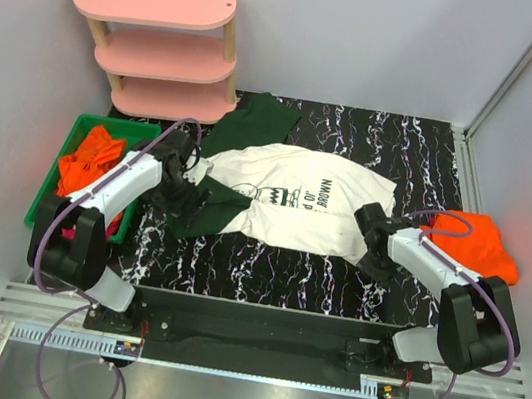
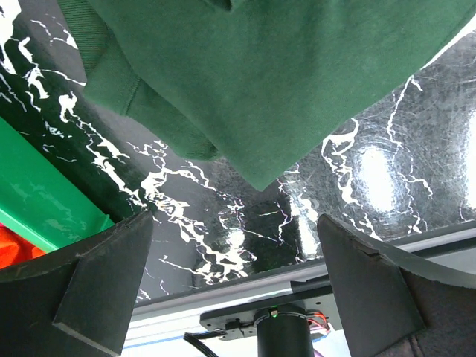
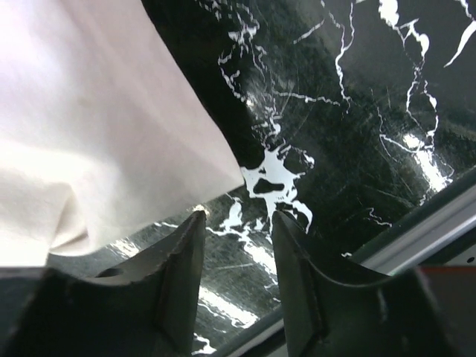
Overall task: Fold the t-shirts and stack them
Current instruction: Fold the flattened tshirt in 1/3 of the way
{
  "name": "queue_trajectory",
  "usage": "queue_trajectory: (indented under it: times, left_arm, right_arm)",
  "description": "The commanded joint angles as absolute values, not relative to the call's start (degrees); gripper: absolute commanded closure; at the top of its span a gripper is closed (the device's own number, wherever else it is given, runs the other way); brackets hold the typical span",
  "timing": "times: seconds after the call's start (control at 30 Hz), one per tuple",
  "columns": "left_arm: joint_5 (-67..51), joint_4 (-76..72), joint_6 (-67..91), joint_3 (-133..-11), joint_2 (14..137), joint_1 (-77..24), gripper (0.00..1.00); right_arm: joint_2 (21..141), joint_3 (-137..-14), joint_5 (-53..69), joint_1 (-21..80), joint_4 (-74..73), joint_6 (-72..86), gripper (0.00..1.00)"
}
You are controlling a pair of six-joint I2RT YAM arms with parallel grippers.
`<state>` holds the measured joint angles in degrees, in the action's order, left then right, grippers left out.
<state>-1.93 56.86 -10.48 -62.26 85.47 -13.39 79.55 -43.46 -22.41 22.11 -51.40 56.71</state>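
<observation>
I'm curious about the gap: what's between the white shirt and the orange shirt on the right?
The right gripper sits between the white shirt and orange shirt, over the marbled table; the top view shows it.

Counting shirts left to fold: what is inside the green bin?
Crumpled orange cloth lies in the green bin. How many shirts that is, and anything beneath, is hidden by the cloth and the left arm crossing the bin.
</observation>
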Motion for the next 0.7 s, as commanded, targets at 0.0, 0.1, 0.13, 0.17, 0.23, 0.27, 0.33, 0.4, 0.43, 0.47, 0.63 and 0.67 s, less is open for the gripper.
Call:
queue_trajectory:
  times: [0.0, 0.1, 0.13, 0.17, 0.23, 0.27, 0.33, 0.4, 0.43, 0.47, 0.63, 0.67]
  left_arm:
    - [-0.1, 54.9, -9.1, -62.1, 85.1, -13.4, 0.02]
    - [1.4, 54.4, -9.1, -61.5, 84.7, -13.4, 0.02]
    - [1.6, 54.0, -9.0, -61.4, 84.4, -13.4, 0.02]
    - [1.6, 53.8, -8.9, -61.3, 84.3, -13.4, 0.02]
    - [2.0, 53.4, -8.5, -60.8, 84.0, -13.4, 0.02]
    - [2.0, 53.4, -8.5, -60.6, 84.1, -13.4, 0.02]
    - [2.4, 53.5, -8.5, -60.6, 84.4, -13.4, 0.02]
    - [2.5, 53.5, -8.7, -60.6, 84.6, -13.4, 0.02]
    - [2.5, 53.4, -8.7, -60.5, 84.7, -13.4, 0.02]
    - [2.5, 53.4, -8.6, -60.4, 84.7, -13.4, 0.02]
    - [3.4, 53.5, -8.8, -59.8, 84.8, -13.4, 0.02]
    - [3.5, 53.5, -9.1, -59.5, 84.8, -13.4, 0.02]
  right_arm:
    - [79.5, -42.9, -26.8, 22.7, -49.5, 60.6, 0.53]
    - [79.5, -41.8, -28.1, 22.7, -48.1, 61.9, 0.52]
    - [79.4, -41.7, -28.1, 22.7, -47.8, 61.8, 0.52]
    - [79.3, -41.6, -28.2, 22.7, -47.7, 61.9, 0.51]
    - [79.4, -41.6, -28.5, 22.7, -47.7, 62.2, 0.49]
    - [79.6, -41.7, -28.5, 22.7, -47.6, 62.3, 0.48]
    - [80.6, -42.3, -28.6, 22.7, -47.5, 62.5, 0.46]
    - [81.5, -43.0, -28.8, 22.7, -47.2, 62.8, 0.46]
    - [82.4, -43.2, -29.2, 22.7, -46.8, 62.7, 0.46]
    - [83.1, -43.8, -29.4, 22.7, -46.0, 62.5, 0.46]
    - [88.9, -46.0, -27.4, 22.7, -45.5, 61.5, 0.5]
    - [89.2, -46.1, -27.1, 22.7, -45.5, 61.6, 0.51]
